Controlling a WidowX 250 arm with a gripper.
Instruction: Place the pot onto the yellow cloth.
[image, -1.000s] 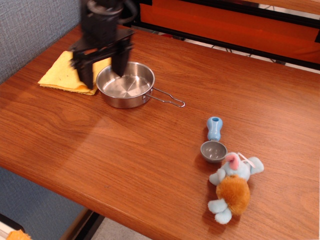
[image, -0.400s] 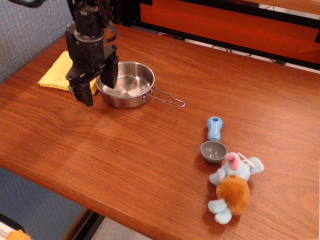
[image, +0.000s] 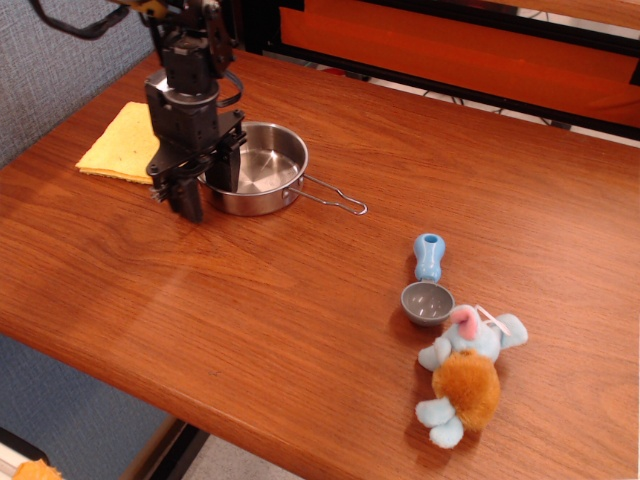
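Pot, your shallow shiny steel pan (image: 258, 170), sits beside the folded yellow cloth (image: 120, 142), its near-left rim straddled by your black gripper's (image: 205, 185) spread fingers

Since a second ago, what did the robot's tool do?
The tool came down and now straddles the near-left rim of the pot, one finger inside, one outside. The pot nudged slightly. The yellow cloth, scoop and plush toy stayed put.

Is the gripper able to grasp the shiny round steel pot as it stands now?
Probably yes. The gripper is open and straddles the near-left rim of the shiny round steel pot, one finger inside, one outside, with nothing between.
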